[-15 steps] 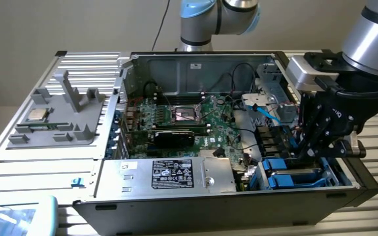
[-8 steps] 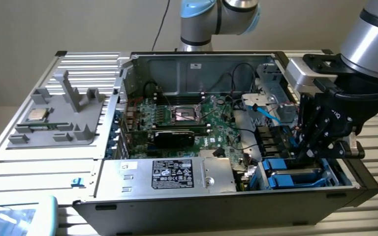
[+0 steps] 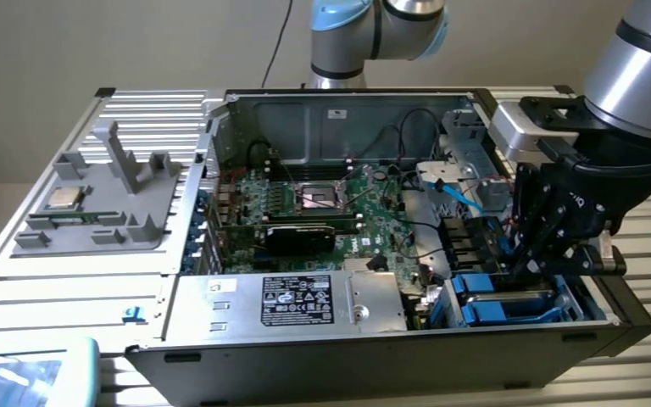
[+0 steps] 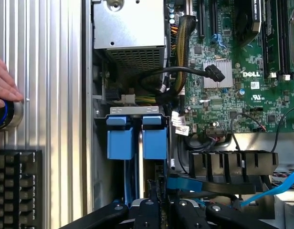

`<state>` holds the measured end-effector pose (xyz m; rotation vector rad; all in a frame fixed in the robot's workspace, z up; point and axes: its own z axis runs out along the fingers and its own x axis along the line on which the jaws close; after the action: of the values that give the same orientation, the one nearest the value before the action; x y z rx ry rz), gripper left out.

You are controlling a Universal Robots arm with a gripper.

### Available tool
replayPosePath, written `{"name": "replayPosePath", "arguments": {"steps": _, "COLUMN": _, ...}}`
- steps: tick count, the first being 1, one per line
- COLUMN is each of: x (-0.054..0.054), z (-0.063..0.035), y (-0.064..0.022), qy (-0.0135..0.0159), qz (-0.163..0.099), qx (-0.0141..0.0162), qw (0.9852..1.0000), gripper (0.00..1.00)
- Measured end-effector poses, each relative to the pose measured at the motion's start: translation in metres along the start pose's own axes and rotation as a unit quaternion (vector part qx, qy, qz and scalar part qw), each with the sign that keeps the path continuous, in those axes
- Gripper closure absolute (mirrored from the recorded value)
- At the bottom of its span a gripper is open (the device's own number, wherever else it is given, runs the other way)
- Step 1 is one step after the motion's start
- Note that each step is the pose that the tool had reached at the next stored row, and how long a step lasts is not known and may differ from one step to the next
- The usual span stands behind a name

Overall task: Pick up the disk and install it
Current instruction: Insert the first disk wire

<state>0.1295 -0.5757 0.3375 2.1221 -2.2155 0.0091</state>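
The disk (image 3: 504,307) sits down in the drive bay (image 3: 592,298), my gripper (image 3: 532,273) shut but not holding it. Pickup not done, I judge; seating unconfirmed.

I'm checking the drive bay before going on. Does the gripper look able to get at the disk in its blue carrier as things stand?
Probably yes. The gripper hangs inside the open case, right at the disk in its blue carrier, and the blue cable lies off to one side.
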Motion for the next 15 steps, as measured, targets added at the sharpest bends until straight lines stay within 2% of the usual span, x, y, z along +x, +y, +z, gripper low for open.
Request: {"name": "replayPosePath", "arguments": {"steps": 15, "x": -0.0002, "z": 0.0016, "y": 0.0008, "qy": 0.0019, "qz": 0.0, "qx": 0.0012, "qw": 1.0, "gripper": 0.84}}
